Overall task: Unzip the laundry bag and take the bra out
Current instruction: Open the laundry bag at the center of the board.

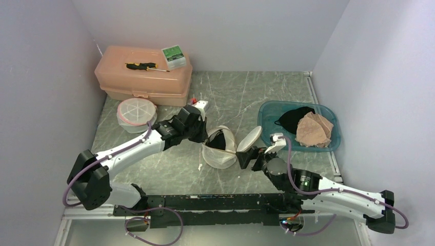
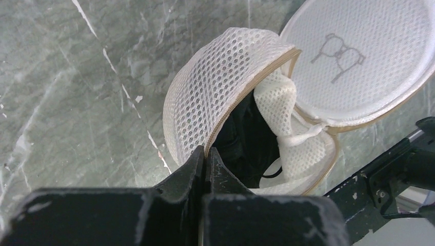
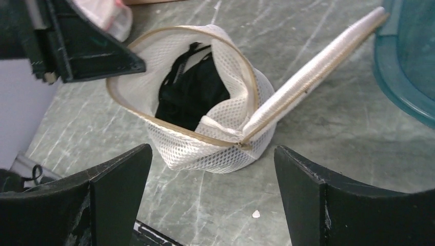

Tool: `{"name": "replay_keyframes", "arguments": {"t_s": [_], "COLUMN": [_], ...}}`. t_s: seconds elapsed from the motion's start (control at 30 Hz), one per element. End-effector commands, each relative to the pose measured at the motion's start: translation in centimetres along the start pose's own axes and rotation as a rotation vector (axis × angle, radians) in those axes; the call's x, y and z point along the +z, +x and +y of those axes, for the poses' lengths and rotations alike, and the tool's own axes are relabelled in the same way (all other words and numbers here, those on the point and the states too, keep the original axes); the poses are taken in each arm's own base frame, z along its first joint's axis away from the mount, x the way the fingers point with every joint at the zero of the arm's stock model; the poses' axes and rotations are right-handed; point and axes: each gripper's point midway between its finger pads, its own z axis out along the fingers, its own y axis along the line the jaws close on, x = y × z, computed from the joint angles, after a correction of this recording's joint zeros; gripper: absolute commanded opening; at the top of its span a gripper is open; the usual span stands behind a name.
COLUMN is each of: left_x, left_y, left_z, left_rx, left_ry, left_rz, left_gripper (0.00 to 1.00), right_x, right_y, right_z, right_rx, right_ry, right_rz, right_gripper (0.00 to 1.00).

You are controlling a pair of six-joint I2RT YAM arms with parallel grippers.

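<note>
One bag [image 1: 219, 154] lies open; the black bra [image 3: 190, 92] inside is half hidden. The left hand [image 2: 205, 152] pinches the rim; the right hand [image 3: 211, 151] is spread wide.

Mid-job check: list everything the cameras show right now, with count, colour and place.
laundry bag: one, white mesh, table centre, unzipped
flap: one, white, the bag's lid, swung open to its right
bra: one, black, inside the bag
toolbox: one, peach, back left
screwdriver: one, yellow and black, on the toolbox
box: one, green, small, on the toolbox
pouch: one, white mesh with pink trim, in front of the toolbox
basin: one, teal, right side
black garment: one, in the basin
beige garment: at least one, in the basin
table: one, grey-green marble
left gripper: black, pinched on the bag's rim
right gripper: black, open, near side of the bag
</note>
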Motion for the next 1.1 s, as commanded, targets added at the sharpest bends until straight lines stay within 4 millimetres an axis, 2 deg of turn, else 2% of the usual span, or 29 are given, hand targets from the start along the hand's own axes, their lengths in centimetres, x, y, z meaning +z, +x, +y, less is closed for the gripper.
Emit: {"name": "replay_keyframes", "arguments": {"t_s": [0.0,0.23,0.33,0.6,0.73,0.93,1.07], "left_x": [-1.3,-2.7,-3.2,-2.6,-2.6,-2.7,-2.9], "left_y": [-2.0,-1.8,-1.8,-1.1,-0.9,-0.8,-0.7], "left_z": [-0.3,0.3,0.2,0.0,-0.1,-0.5,-0.5], "left_rx": [-0.017,-0.066,-0.074,-0.074,-0.083,-0.084,-0.082], "left_ry": [-0.003,-0.027,-0.018,-0.014,-0.004,0.008,0.007], "left_rz": [-0.111,-0.167,-0.186,-0.169,-0.176,-0.181,-0.185], "left_gripper": [0.02,0.03,0.03,0.03,0.03,0.03,0.03], "right_x": [-0.5,-1.4,-1.2,3.0,5.3,6.8,7.3], "right_y": [-2.1,-3.2,-4.3,-7.5,-7.0,-6.6,-5.5], "right_z": [-0.9,-3.6,-4.2,-5.3,-6.7,-6.1,-6.1], "right_rx": [0.129,0.206,0.202,0.202,0.255,0.328,0.344], "right_ry": [0.144,0.253,0.311,0.394,0.423,0.354,0.348], "right_rz": [-0.028,-0.094,-0.122,-0.078,-0.001,0.047,0.097], "right_gripper": [0.93,0.93,0.93,0.93,0.92,0.84,0.76]}}
